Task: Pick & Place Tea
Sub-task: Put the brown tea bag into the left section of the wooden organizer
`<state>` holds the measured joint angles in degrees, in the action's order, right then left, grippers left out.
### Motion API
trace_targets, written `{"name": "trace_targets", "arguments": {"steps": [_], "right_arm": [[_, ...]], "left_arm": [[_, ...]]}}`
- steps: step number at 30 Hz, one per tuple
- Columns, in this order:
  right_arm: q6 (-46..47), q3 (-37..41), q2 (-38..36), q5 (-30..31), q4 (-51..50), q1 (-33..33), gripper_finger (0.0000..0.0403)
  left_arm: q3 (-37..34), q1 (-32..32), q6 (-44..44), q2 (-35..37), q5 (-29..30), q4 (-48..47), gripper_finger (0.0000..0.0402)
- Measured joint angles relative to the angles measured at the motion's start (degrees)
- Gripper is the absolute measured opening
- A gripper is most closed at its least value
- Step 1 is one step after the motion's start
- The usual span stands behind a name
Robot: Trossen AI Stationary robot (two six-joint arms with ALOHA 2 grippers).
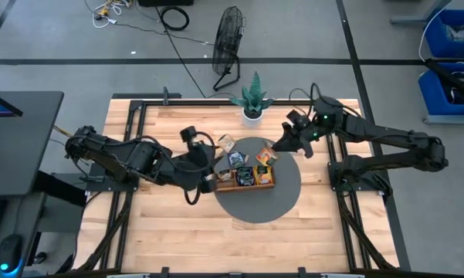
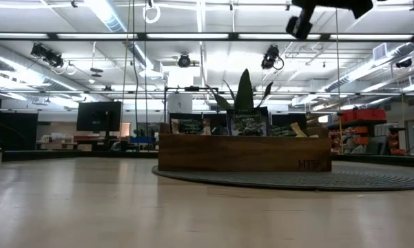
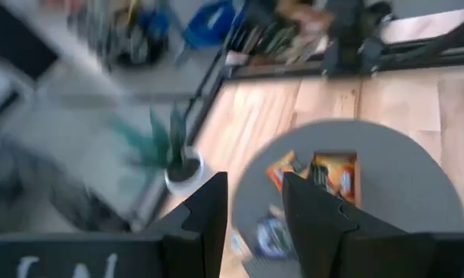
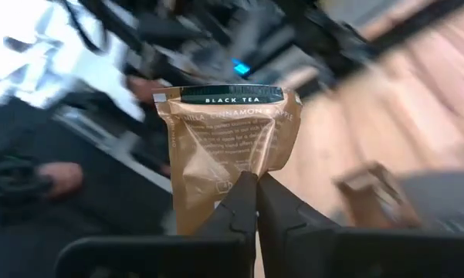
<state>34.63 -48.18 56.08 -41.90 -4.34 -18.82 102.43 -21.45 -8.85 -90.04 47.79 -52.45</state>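
Right gripper (image 4: 256,202) above round grey mat's (image 1: 286,202) far edge, fingers pinched on tan black-tea sachet (image 4: 226,150), lifted clear. Left gripper (image 3: 255,212) beside brown wooden tray (image 1: 247,185), fingers parted, nothing between.

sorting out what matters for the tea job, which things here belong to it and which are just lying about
Belong to the job:
- brown tea sachet, pinched in the right end effector
- sachets in the wooden tray
- loose sachets on the grey round mat
- left end effector, open, hovering beside the tray

Just lying about:
- potted plant
- floor fan
- blue bins
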Motion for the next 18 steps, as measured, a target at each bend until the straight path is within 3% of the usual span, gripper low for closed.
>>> {"name": "trace_targets", "arguments": {"steps": [4, 8, 18], "right_arm": [[3.8, -0.1, 0.6, -1.6, 6.3, 1.6, 0.0], [4.7, -0.1, 1.4, -1.1, 7.6, 4.0, 0.0], [9.1, -0.1, 4.0, -0.4, 15.4, 11.7, 0.0]], "left_arm": [[0.0, 0.2, 17.1, 0.0, -0.1, 10.7, 0.0131], [0.0, 1.1, 26.3, 0.0, -3.5, 18.8, 0.0131], [0.0, 4.7, 27.2, 0.0, -25.1, 21.8, 0.0131]]}}
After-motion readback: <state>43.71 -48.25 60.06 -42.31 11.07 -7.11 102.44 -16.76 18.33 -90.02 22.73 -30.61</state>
